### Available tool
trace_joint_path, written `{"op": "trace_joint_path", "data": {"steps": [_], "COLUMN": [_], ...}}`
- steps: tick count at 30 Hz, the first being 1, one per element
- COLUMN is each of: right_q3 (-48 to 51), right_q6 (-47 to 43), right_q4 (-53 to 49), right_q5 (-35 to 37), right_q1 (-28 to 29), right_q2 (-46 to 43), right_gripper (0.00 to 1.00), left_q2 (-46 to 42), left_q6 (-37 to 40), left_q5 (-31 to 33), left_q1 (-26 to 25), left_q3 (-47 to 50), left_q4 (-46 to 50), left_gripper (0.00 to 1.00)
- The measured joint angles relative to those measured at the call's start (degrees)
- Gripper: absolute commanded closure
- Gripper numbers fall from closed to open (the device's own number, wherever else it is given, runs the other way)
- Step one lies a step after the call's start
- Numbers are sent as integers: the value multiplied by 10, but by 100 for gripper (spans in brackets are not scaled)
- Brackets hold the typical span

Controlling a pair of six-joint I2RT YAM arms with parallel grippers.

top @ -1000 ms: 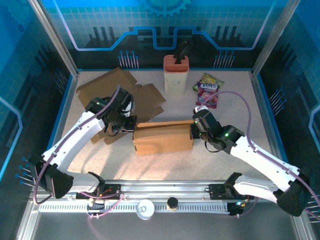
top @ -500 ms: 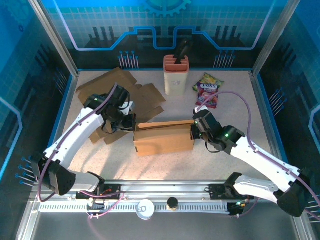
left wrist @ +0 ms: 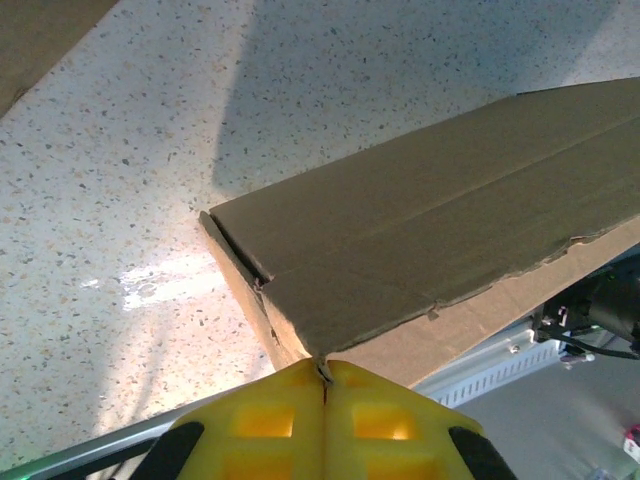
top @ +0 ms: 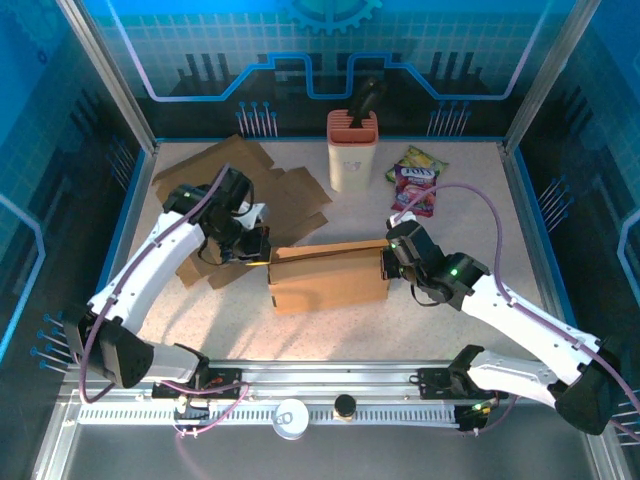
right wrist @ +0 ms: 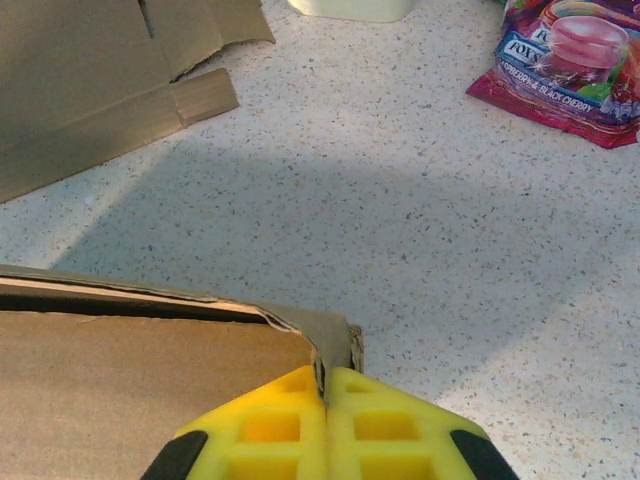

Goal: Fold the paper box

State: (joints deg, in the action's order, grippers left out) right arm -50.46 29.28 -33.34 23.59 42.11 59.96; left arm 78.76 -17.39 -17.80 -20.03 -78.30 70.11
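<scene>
Box, overhead: brown cardboard, long and low, lying mid-way across the speckled table between both grippers.
Left gripper, overhead: at the box's left end, arm bent at the elbow.
Right gripper, overhead: at the box's right end, forearm stretched low.
Left wrist: yellow ribbed fingers pressed together, nipping a thin edge at the box's near corner; creased top, ragged edge.
Right wrist: yellow fingers clamped on the box's corner flap; flat cardboard far left, glossy snack bag far right.
</scene>
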Motion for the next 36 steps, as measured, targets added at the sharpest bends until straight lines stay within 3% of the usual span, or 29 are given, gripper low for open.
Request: {"op": "trace_joint_path", "data": {"steps": [25,36], "right_q3": [4,4], "right_q6": [-4,-4], "right_q4": [0,4], "right_q5": [0,-6], "right_q1": [0,0], "right_q2": [-5,-5], "right_gripper": [100,100], "left_q2": [-2,-80], "left_q6": [28,60], "left_q5": [-33,-30], "left_q1": [9,-12], "left_q3": [5,89], "left_q4": [2,-47], "left_gripper": [100,100]}}
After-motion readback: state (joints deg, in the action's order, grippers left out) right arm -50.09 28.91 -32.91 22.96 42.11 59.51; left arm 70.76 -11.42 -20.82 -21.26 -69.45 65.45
